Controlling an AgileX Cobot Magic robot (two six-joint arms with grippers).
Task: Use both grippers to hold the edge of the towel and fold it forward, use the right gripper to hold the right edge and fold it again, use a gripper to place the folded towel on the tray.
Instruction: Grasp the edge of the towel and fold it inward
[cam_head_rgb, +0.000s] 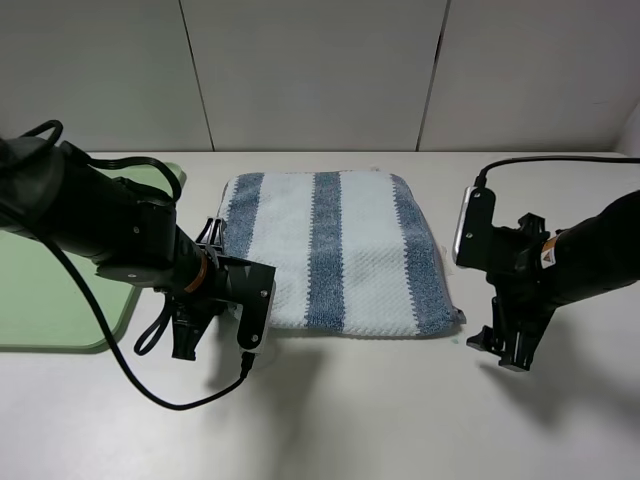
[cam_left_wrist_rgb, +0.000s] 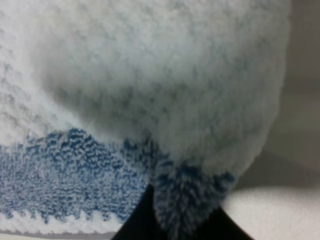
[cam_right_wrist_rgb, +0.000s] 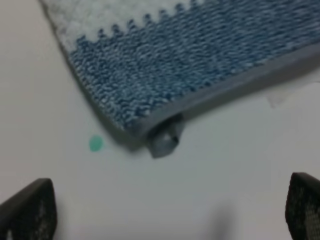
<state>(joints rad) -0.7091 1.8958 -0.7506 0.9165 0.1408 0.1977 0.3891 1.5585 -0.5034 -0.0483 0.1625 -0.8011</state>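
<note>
Lying flat on the worktop (cam_head_rgb: 380, 420), the striped terry towel (cam_head_rgb: 340, 250) spans the space between the two grippers, with one near corner by each. The left gripper (cam_left_wrist_rgb: 182, 220) has its jaws closed on a pinch of the blue-grey pile. In the left wrist view a tuft bulges between the dark fingers (cam_left_wrist_rgb: 140, 229), and the rest of the cloth fills the view just ahead of them. The right gripper (cam_right_wrist_rgb: 166, 207) holds nothing. Its jaws stand wide apart over bare worktop, and the towel's grey-trimmed corner and small tag loop (cam_right_wrist_rgb: 165, 139) sit ahead of them, centred on the opening but not yet between the tips. The light-green tray (cam_head_rgb: 60, 300) lies to the left of the left jaws, under that arm and apart from the towel.

The cloth looks thick, soft and limp, so it should sag and drape from any hold rather than lift as a sheet. Its rough weave should grip well, and it is not fragile. The best hold for the right jaws is probably the trimmed edge just beside the corner, taking the full thickness rather than the tag alone, which could twist or slip. Lifting the two corners unevenly would probably skew the fold.
</note>
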